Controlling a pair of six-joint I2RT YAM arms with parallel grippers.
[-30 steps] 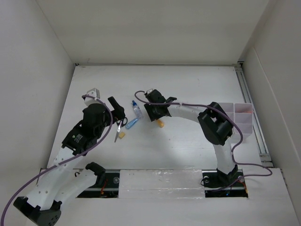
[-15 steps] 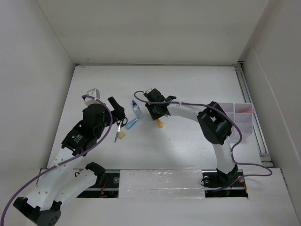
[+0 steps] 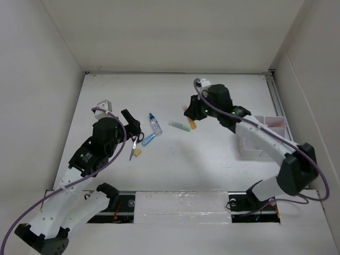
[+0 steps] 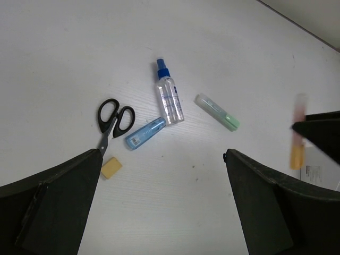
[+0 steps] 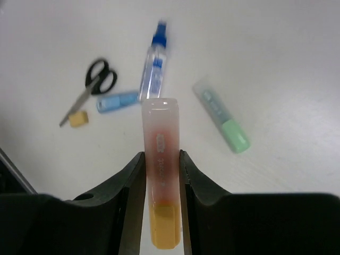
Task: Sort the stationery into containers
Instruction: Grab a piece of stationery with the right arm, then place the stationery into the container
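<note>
Your right gripper [image 5: 161, 155] has lifted the orange marker [image 5: 159, 125] off the table [image 3: 223, 159] and swung toward the containers [image 3: 279, 121], jaws pinching its barrel; it hangs midair, short of them. Left gripper [image 4: 162, 154] stands spread wide above the scissors [image 4: 112, 119]. Judged: pickup done, drop pending

The translucent pink marker with orange cap [image 5: 159, 127] was clamped in the right gripper [image 5: 160, 155]; the clear green-capped marker [image 5: 220, 123] lay flat beyond it.
</note>
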